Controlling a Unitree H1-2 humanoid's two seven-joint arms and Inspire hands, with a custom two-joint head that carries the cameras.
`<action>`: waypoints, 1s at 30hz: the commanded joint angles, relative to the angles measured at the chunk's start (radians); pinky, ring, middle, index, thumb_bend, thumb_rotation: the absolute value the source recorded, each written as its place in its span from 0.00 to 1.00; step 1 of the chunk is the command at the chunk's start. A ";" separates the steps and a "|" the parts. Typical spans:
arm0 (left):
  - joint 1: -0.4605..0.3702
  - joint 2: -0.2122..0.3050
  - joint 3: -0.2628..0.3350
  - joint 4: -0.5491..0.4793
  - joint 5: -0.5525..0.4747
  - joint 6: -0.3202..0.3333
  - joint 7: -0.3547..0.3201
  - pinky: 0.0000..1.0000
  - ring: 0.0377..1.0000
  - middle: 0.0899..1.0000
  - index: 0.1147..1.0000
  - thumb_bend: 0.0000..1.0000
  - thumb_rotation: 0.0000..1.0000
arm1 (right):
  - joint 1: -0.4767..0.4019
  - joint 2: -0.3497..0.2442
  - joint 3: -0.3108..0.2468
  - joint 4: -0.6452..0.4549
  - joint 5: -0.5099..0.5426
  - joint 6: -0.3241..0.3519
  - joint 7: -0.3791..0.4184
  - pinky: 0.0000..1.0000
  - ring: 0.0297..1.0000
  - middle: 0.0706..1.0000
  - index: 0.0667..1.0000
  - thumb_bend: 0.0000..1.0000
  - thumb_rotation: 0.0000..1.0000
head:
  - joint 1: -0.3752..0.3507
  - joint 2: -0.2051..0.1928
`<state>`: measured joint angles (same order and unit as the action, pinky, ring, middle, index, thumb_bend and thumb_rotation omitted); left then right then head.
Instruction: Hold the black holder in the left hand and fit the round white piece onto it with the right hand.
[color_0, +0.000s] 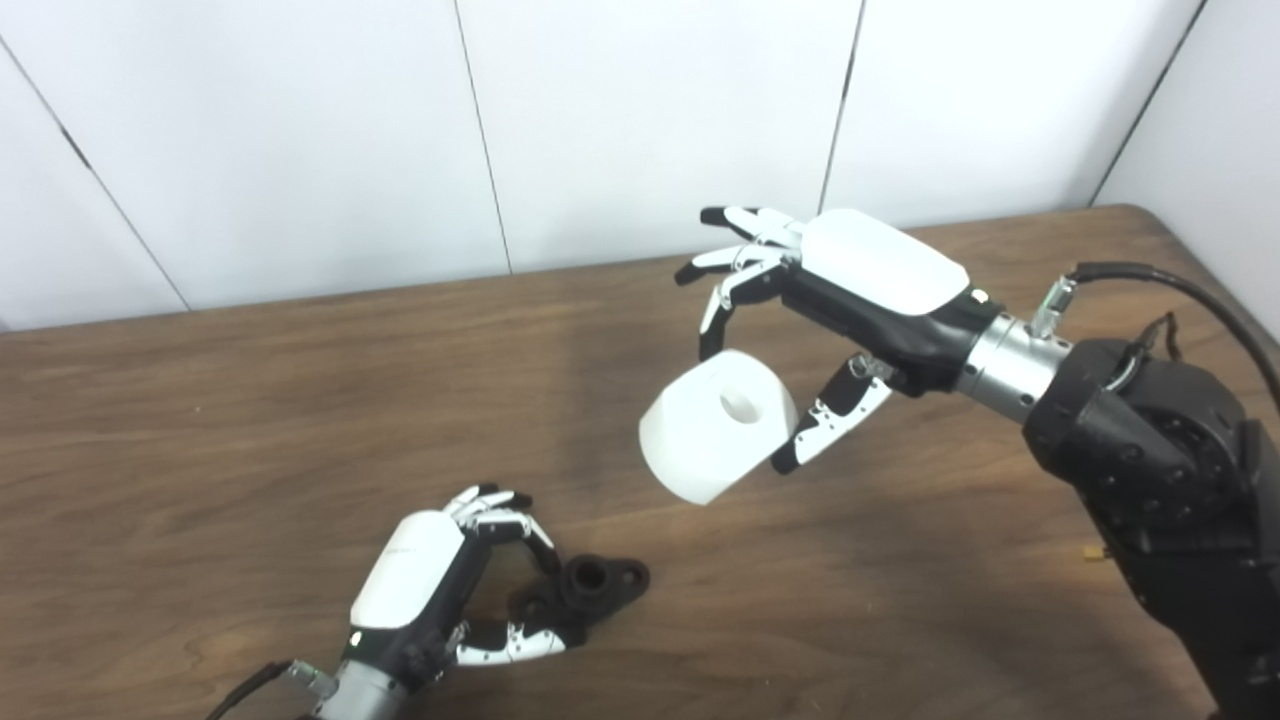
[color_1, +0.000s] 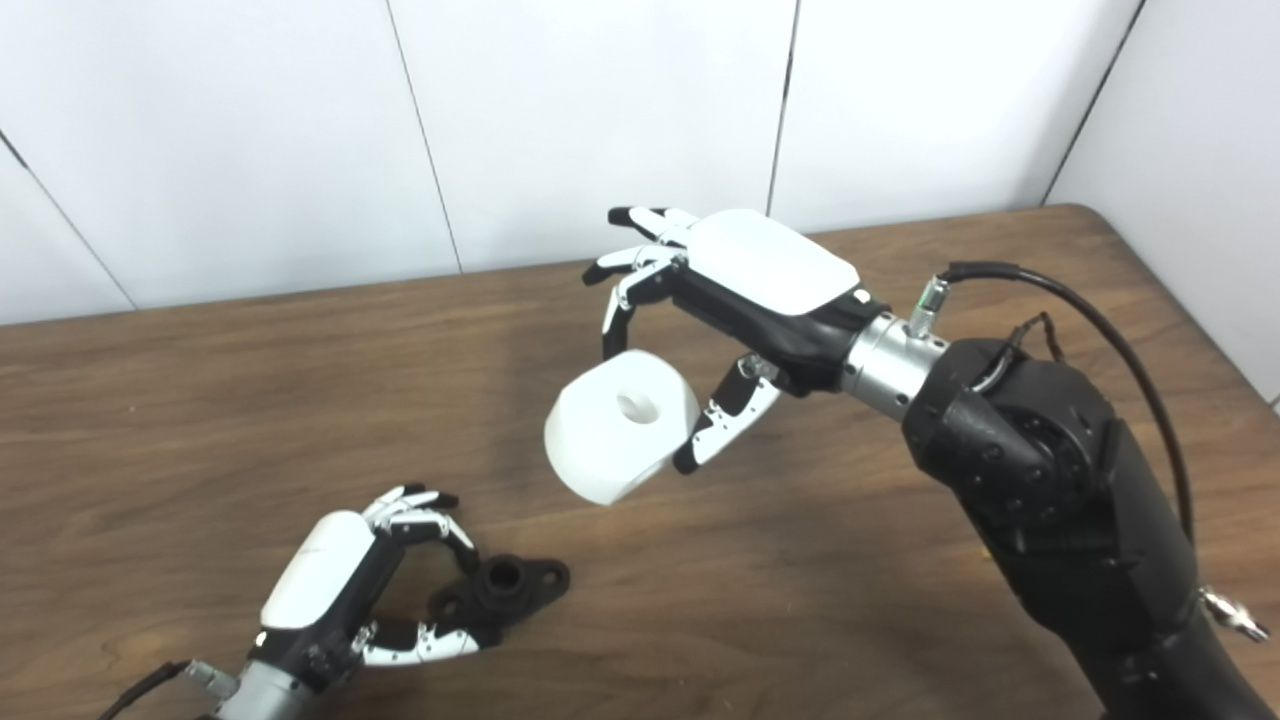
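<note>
The black holder (color_0: 590, 588) lies on the wooden table (color_0: 200, 440) near the front left, its socket facing up. My left hand (color_0: 440, 580) is around its near end, fingers and thumb closed on it. My right hand (color_0: 820, 300) holds the round white piece (color_0: 718, 424) in the air above the table's middle, pinched between fingers and thumb, its centre hole facing up and toward me. The white piece is up and to the right of the holder, well apart from it. Both also show in the right eye view: holder (color_1: 510, 585), white piece (color_1: 620, 425).
The white panelled wall (color_0: 640, 120) runs along the table's far edge. The right arm (color_0: 1150, 450) and its cable reach in over the table's right side. The table's right edge (color_0: 1230, 290) is close to that arm.
</note>
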<state>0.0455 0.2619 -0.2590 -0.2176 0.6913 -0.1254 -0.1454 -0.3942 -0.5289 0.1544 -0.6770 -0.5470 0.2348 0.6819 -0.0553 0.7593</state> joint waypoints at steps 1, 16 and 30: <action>0.002 0.004 0.004 -0.018 0.012 0.025 -0.005 0.91 0.82 0.64 0.42 0.52 0.05 | -0.025 0.004 -0.025 -0.045 -0.013 0.008 -0.028 1.00 1.00 0.83 0.45 0.52 0.13 | 0.005 0.005; -0.008 -0.018 -0.016 -0.013 0.012 0.043 -0.017 0.93 0.83 0.64 0.42 0.52 0.05 | 0.030 0.037 -0.012 -0.093 -0.014 0.046 -0.008 1.00 1.00 0.83 0.45 0.52 0.13 | 0.064 0.052; -0.018 -0.028 -0.038 -0.020 0.028 0.061 -0.011 0.93 0.83 0.65 0.42 0.52 0.05 | 0.063 0.069 0.012 -0.084 -0.029 0.042 0.000 1.00 1.00 0.81 0.45 0.52 0.13 | 0.089 0.090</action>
<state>0.0343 0.2345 -0.2861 -0.2233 0.7050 -0.0791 -0.1392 -0.3060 -0.4586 0.1734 -0.7345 -0.5692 0.2737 0.6913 0.0337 0.8483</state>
